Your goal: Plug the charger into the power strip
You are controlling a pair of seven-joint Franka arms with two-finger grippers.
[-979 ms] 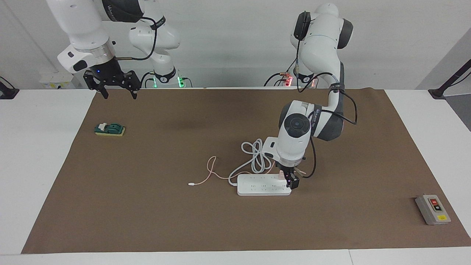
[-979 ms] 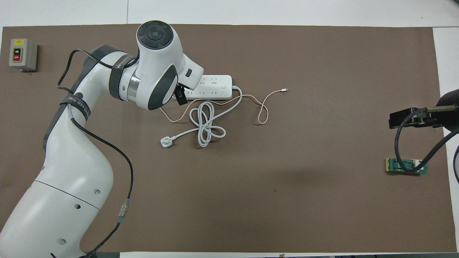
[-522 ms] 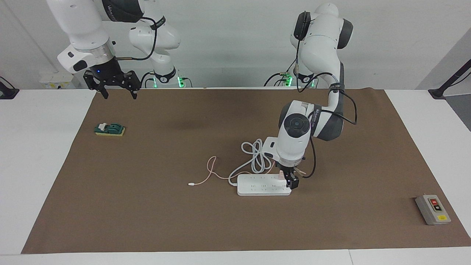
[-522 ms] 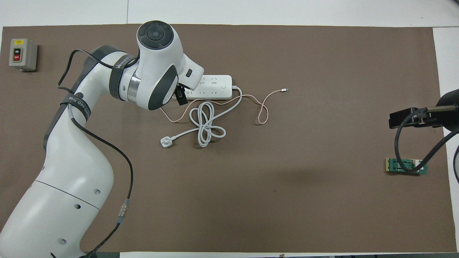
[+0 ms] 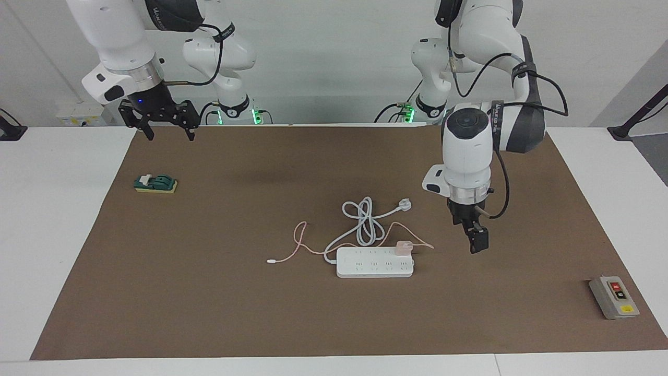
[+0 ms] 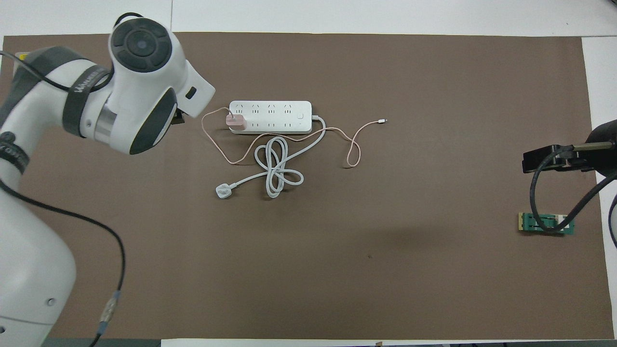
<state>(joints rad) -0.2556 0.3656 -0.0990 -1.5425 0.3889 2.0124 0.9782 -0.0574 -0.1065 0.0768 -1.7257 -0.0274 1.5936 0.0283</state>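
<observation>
The small pale-pink cube-shaped charger (image 5: pixel 403 247) sits plugged into the flat white rectangular power strip (image 5: pixel 374 265) at the strip's end toward the left arm, its thin pink cable (image 6: pixel 354 144) trailing over the brown mat (image 5: pixel 261 313). The left gripper (image 5: pixel 477 241) hangs empty above the mat beside that end, apart from the charger, jaws spread. The right gripper (image 5: pixel 159 122) waits raised over the mat's right side, fingers apart, holding nothing.

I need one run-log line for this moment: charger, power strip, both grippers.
charger: seated on power strip end socket | left gripper: open, empty, raised beside strip | right gripper: open, waiting above mat's right side
</observation>
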